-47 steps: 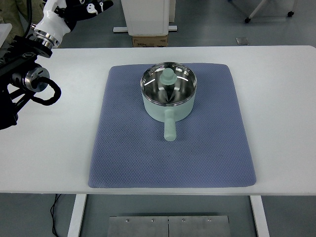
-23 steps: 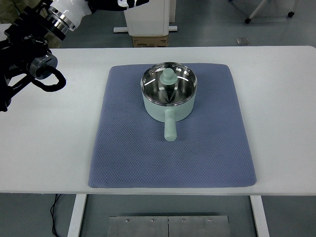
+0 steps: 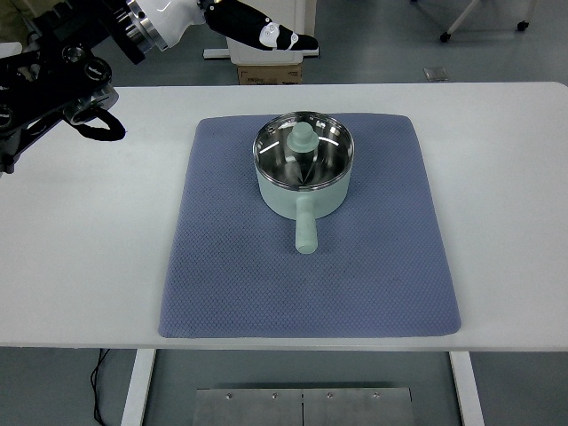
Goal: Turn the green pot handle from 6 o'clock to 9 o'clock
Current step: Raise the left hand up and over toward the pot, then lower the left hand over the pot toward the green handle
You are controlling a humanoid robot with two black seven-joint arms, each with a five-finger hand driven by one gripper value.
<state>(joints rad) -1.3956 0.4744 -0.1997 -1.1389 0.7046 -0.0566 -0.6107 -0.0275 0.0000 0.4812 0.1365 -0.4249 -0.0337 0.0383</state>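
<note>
pale green lidded metal pot [image 3: 303,169] on blue quilted mat [image 3: 231,266], handle [image 3: 305,232] at 6 o'clock | left hand [image 3: 262,31] up top, fingers stretched out, empty | white bench [image 3: 515,204]

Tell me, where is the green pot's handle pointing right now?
In the top view, the handle sticks straight toward the near edge from the green pot, which sits on the blue mat.

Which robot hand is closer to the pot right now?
Left. The left robot hand is beyond the table's far edge, up-left of the pot. The right one is out of view.
</note>
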